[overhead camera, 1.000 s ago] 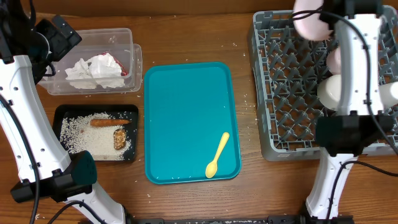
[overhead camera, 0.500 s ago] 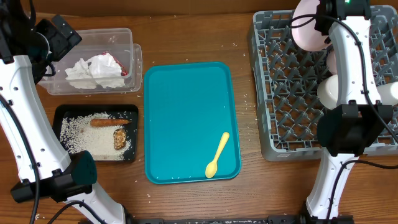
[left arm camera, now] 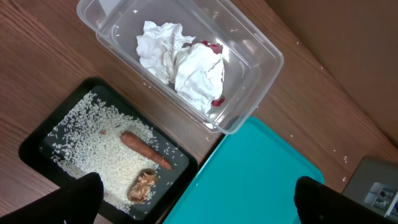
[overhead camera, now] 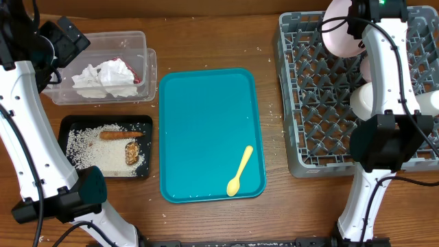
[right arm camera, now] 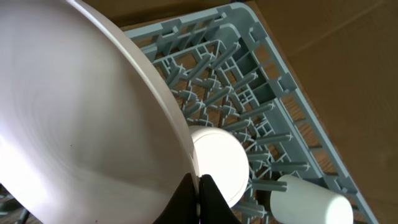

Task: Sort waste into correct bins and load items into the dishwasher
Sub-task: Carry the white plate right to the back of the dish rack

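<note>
so, starting at the left, the waste looks sorted already. the clear rectangular plastic tub (left arm camera: 261,68) holds the crumpled white paper napkin (left arm camera: 180,65) with the small red wrapper (left arm camera: 214,48) against it. just near it, the shallow black rectangular tray (left arm camera: 37,140) holds the white rice-like crumbs (left arm camera: 93,146), the thin orange carrot-like stick (left arm camera: 144,150) and the brown crumbly food chunk (left arm camera: 143,185). the left gripper (left arm camera: 199,196) hangs above these two bins with its fingers spread wide and nothing between them.

in the middle, the flat teal tray (overhead camera: 206,116) carries only the pale yellow plastic spoon (overhead camera: 239,171). its long axis lies diagonal: the bowl end points to the near left corner of the tray and the handle to the far right. i judge it is the one item not yet loaded.

at the right, the large square grey plastic dish rack (overhead camera: 312,130) already has a smaller white bowl (right arm camera: 217,165) and a small white cup (right arm camera: 311,202) lying on its side. the right gripper (right arm camera: 199,186) is closed on the rim of the large round white-pink plate (right arm camera: 81,112), which stands on edge over the far part of the rack. if the plate sits between the pegs, i cannot tell. so i think the task is near the end: set this plate, then the spoon.
</note>
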